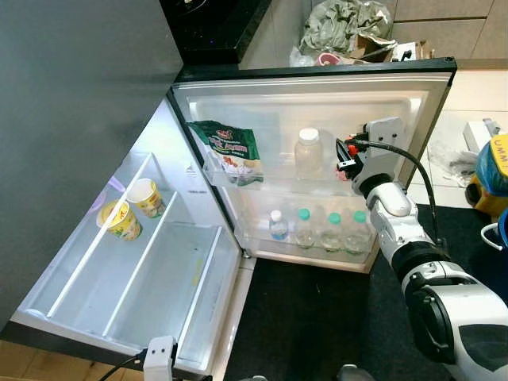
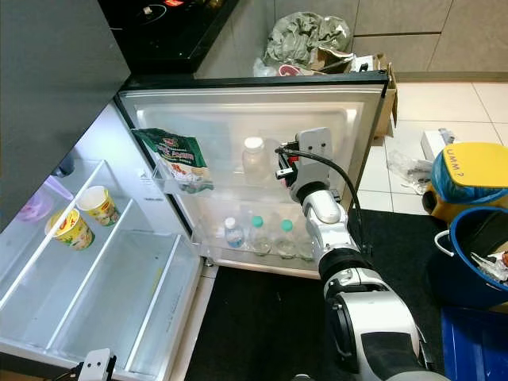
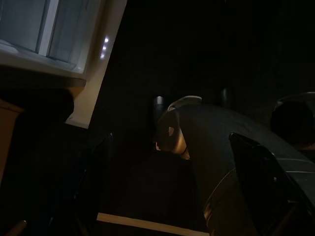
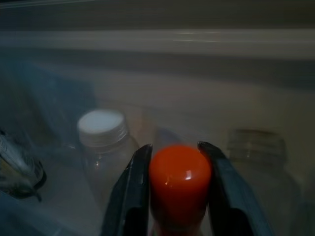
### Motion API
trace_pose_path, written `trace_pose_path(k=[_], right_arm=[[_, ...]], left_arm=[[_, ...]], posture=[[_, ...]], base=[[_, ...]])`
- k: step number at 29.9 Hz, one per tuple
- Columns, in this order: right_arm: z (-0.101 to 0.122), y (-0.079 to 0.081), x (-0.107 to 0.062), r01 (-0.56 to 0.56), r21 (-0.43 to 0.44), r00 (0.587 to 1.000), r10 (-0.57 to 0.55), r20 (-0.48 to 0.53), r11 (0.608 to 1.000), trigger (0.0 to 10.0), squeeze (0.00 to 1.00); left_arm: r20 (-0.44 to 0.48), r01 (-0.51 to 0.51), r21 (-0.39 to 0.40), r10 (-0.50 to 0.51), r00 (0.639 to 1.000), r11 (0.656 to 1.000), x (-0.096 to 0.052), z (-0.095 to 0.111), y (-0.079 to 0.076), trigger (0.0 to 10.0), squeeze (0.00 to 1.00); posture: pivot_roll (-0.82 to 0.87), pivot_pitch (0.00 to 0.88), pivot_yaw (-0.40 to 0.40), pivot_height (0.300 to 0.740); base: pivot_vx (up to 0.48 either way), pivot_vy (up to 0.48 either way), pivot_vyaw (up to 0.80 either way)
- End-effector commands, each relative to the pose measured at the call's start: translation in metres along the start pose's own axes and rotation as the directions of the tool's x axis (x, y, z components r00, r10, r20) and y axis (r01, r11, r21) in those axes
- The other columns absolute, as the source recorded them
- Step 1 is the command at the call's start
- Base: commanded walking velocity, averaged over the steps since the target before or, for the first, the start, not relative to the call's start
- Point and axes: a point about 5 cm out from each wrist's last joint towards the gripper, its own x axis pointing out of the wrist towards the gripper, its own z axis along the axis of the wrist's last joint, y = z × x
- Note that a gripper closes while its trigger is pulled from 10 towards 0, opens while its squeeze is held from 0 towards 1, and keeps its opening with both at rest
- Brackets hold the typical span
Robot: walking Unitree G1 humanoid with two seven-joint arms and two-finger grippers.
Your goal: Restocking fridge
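The right pincer (image 4: 174,196) is reached out to the upper shelf of the open white fridge door (image 1: 413,119), and its two black fingers (image 4: 130,196) are closed against the sides of a glossy orange-red rounded cap (image 4: 180,179), which sits squarely between them. The body below the cap is out of sight, so it is probably a bottle, though the wrist view is too dim to be sure. The cap points up toward the camera, so the item's long axis appears to run upright, parallel to the fingers and down into the shelf.

That is the relation the next move turns on: the held item already hangs over the upper door shelf, just beside a clear plastic jar with a white screw lid (image 1: 309,151), on the side away from the green-and-white snack bag (image 1: 228,151) that leans at the shelf's hinge end. It would need to go straight down along its own axis, keeping clear of the jar.

On the lower door shelf stands a row of small clear bottles with teal caps (image 1: 334,230). Two yellow printed cups (image 1: 133,208) lie inside the fridge. The left pincer hangs idle in the dark; whether it is open cannot be told.
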Motion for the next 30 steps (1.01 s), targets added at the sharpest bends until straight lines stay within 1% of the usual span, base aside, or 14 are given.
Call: trace_pose_path(k=[1, 2, 7, 8, 9, 10, 12, 13, 14, 20, 25, 28, 29, 30], right_arm=[[-0.012, 0.003, -0.003, -0.009, 0.015, 0.999, 0.009, -0.051, 1.0, 10.0, 0.75], [-0.01, 0.001, -0.003, -0.005, 0.02, 0.999, 0.006, -0.039, 1.0, 10.0, 0.9], [-0.005, -0.003, -0.002, 0.004, 0.031, 1.0, -0.004, -0.014, 0.999, 10.0, 0.93], [-0.002, -0.004, -0.002, 0.009, 0.035, 1.0, -0.009, 0.002, 0.999, 10.0, 0.88], [0.001, -0.006, -0.001, 0.013, 0.042, 1.0, -0.014, 0.018, 0.999, 10.0, 0.74], [0.004, -0.007, -0.001, 0.013, 0.048, 0.999, -0.014, 0.033, 0.999, 10.0, 0.51], [0.006, -0.008, -0.001, 0.013, 0.053, 0.999, -0.015, 0.042, 0.999, 10.0, 0.51], [0.008, -0.008, 0.0, 0.011, 0.057, 0.998, -0.014, 0.056, 0.998, 10.0, 0.03], [0.014, -0.009, 0.001, 0.0, 0.066, 0.996, -0.006, 0.087, 0.998, 10.0, 0.0], [0.036, -0.01, 0.003, -0.068, 0.1, 0.978, 0.046, 0.204, 0.993, 10.0, 0.0], [0.059, -0.012, 0.002, -0.184, 0.18, 0.934, 0.114, 0.339, 0.966, 10.0, 0.0], [0.07, -0.013, 0.0, -0.252, 0.214, 0.902, 0.149, 0.405, 0.944, 10.0, 0.0], [0.08, -0.013, -0.008, -0.405, 0.226, 0.831, 0.254, 0.495, 0.886, 10.0, 0.0], [0.08, -0.013, -0.008, -0.405, 0.226, 0.831, 0.254, 0.495, 0.886, 10.0, 0.0]], left_arm=[[-0.018, -0.022, 0.002, 0.022, 1.0, 1.0, -0.005, -0.006, 0.006, 10.0, 0.0], [-0.018, -0.02, 0.0, 0.02, 1.0, 1.0, -0.005, -0.006, 0.005, 10.0, 0.0], [-0.018, -0.017, -0.002, 0.017, 1.0, 1.0, -0.003, -0.006, 0.003, 10.0, 0.0], [-0.016, -0.016, -0.004, 0.016, 1.0, 1.0, -0.002, -0.005, 0.002, 10.0, 0.0], [-0.013, -0.016, -0.005, 0.016, 1.0, 1.0, -0.002, -0.004, 0.001, 10.0, 0.0], [-0.011, -0.015, -0.006, 0.015, 1.0, 1.0, -0.001, -0.003, 0.001, 10.0, 0.0], [-0.01, -0.015, -0.006, 0.015, 1.0, 1.0, 0.0, -0.003, 0.001, 10.0, 0.0], [-0.009, -0.015, -0.007, 0.015, 1.0, 1.0, 0.0, -0.002, 0.0, 10.0, 0.0], [-0.007, -0.015, -0.008, 0.015, 1.0, 1.0, 0.001, -0.001, 0.0, 10.0, 0.0], [-0.005, -0.013, -0.011, 0.013, 1.0, 1.0, 0.003, 0.001, -0.003, 10.0, 0.0], [-0.005, -0.014, -0.016, 0.014, 1.0, 1.0, 0.005, 0.002, -0.005, 10.0, 0.0], [-0.004, -0.014, -0.019, 0.014, 1.0, 1.0, 0.006, 0.003, -0.006, 10.0, 0.0], [0.0, -0.013, -0.025, 0.013, 1.0, 1.0, 0.008, 0.004, -0.008, 10.0, 0.0], [0.0, -0.013, -0.025, 0.013, 1.0, 1.0, 0.008, 0.004, -0.008, 10.0, 0.0]], posture=[[0.01, 0.139, 0.137, 0.74], [0.01, 0.138, 0.136, 0.74], [0.01, 0.131, 0.132, 0.74], [0.01, 0.129, 0.13, 0.74], [0.0, 0.127, 0.129, 0.74], [0.0, 0.126, 0.13, 0.74], [0.0, 0.126, 0.129, 0.74], [0.0, 0.122, 0.129, 0.74], [0.0, 0.121, 0.129, 0.74], [-0.01, 0.111, 0.126, 0.74], [-0.01, 0.1, 0.12, 0.74], [-0.02, 0.096, 0.119, 0.74], [-0.02, 0.085, 0.113, 0.74], [-0.02, 0.085, 0.113, 0.74]], base=[[0.0, 0.0, 0.0], [0.0, 0.0, 0.0], [0.0, 0.0, 0.0], [0.0, 0.0, 0.0], [0.0, 0.0, 0.0], [0.0, 0.0, 0.0], [0.0, 0.0, 0.0], [0.0, 0.0, 0.0], [0.0, 0.0, 0.0], [0.0, 0.0, 0.0], [0.0, 0.0, 0.0], [0.0, 0.0, 0.0], [0.0, 0.0, 0.0], [0.0, 0.0, 0.0]])
